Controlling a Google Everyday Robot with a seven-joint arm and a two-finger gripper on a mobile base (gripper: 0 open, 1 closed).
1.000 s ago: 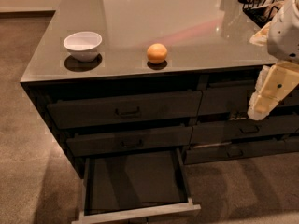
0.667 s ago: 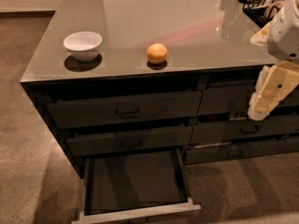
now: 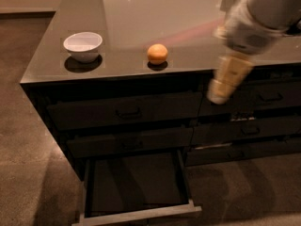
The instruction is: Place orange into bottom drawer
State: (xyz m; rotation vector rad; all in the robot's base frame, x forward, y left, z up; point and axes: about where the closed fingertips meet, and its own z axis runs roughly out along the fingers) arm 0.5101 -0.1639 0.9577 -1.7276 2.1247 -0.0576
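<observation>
Left of gripper [image 3: 218, 92], well apart, orange [image 3: 157, 53] sits on counter [image 3: 131, 18]; gripper has swung nearer, open-or-closed unclear; bottom drawer [image 3: 136, 182] open below-left; reach underway, grasp pending.

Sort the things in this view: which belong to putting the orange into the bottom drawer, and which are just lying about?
Belongs to the job:
orange, on the counter near its front edge
bottom drawer, pulled open
tool, in front of the counter edge, to the picture's right of the orange

Just lying about:
white bowl, on the counter
shut drawer fronts above
</observation>
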